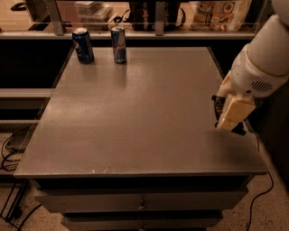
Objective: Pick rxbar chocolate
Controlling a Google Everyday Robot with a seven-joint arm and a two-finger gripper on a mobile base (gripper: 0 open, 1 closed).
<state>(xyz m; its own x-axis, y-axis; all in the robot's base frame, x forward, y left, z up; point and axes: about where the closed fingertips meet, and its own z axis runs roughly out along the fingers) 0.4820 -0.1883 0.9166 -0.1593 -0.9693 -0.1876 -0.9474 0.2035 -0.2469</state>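
Observation:
My gripper (228, 122) hangs over the right edge of the grey table (135, 117), below the white arm (262, 63). One cream finger (235, 112) faces the camera. A thin black object, the rxbar chocolate (216, 107), shows at the finger's left edge and below its tip, held a little above the table top. Most of the bar is hidden behind the finger, and no lettering is visible.
A blue Pepsi can (83, 45) and a slim Red Bull can (118, 44) stand at the table's far left. A shelf with snack bags (221, 13) runs behind the table. Drawers (140, 203) sit under the table top. Cables lie on the floor at left.

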